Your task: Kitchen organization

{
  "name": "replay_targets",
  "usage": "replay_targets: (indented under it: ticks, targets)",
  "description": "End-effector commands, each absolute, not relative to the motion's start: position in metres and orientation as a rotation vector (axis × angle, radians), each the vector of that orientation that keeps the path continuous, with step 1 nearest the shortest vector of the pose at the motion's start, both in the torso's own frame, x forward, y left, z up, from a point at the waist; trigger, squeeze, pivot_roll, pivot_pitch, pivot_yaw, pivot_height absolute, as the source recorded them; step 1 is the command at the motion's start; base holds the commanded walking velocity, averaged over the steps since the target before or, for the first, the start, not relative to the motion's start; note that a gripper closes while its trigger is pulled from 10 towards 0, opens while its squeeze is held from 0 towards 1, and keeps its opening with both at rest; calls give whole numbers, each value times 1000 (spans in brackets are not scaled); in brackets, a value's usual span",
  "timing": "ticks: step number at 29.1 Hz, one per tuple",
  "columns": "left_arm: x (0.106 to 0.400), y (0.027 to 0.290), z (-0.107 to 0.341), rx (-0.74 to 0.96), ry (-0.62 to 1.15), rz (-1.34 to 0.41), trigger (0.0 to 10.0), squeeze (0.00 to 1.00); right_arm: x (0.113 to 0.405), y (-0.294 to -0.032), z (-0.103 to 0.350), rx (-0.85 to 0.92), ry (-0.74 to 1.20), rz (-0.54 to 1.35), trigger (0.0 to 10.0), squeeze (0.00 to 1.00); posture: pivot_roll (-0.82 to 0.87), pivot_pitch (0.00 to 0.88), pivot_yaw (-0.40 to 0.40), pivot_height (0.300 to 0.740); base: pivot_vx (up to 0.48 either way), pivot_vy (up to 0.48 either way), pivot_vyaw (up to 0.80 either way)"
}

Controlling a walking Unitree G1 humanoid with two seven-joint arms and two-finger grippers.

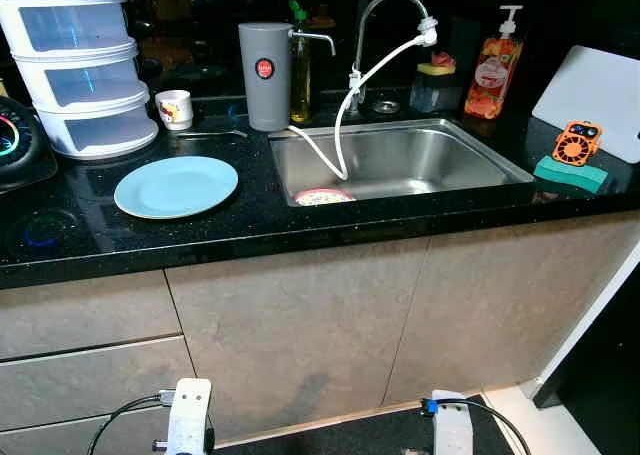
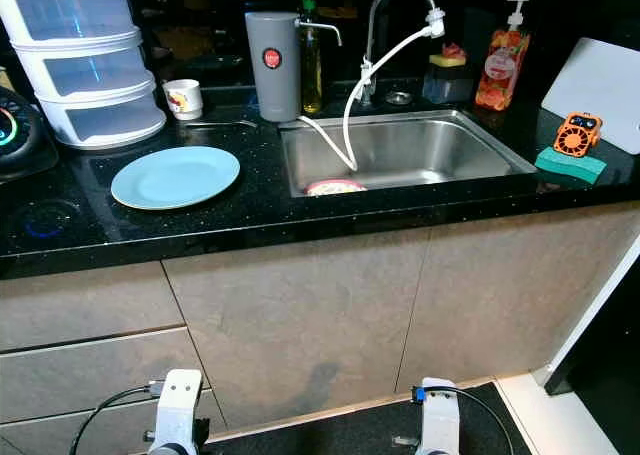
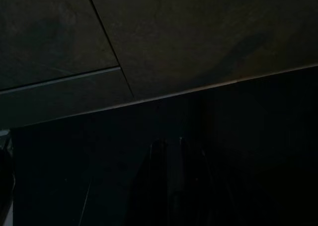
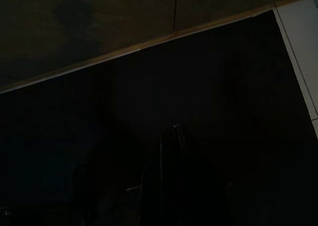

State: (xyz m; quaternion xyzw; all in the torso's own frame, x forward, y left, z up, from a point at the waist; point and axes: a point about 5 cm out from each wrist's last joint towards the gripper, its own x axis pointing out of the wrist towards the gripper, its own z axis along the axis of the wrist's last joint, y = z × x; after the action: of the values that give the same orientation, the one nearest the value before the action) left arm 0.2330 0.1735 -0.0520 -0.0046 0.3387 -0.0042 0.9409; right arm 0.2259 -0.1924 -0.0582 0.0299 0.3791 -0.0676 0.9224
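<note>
Both arms are hanging idle by the cabinet doors [image 1: 300,315], finger state impossible to tell, while the blue plate [image 1: 176,186] is lying on the countertop [image 1: 250,225] beside the sink [image 1: 400,160], likely awaiting pickup.

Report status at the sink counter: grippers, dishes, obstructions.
Both arms hang idle below the counter, nothing held. Light blue plate sits on the black counter left of the sink; a pink-rimmed dish lies in the basin. White hose dangles into the sink.
</note>
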Motion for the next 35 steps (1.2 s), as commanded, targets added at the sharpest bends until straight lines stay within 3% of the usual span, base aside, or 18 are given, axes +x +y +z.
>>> replay_targets:
  ticks: [1,28,30,35]
  targets:
    - [227,175,-56,0,716,-13,10000,0,218,-193,-63,66,811,-150,10000,0,-44,0,-3,740,0,0,0]
    - [227,175,-57,10,730,-28,10000,0,211,-189,-68,227,812,-139,10000,0,-45,21,28,740,0,0,0]
    - [227,176,-57,11,728,-22,10000,0,209,-192,-69,129,831,-145,10000,0,-49,19,17,740,0,0,0]
    - [226,175,-57,4,730,-12,10000,0,208,-193,-70,102,846,-136,10000,0,-44,25,22,740,0,0,0]
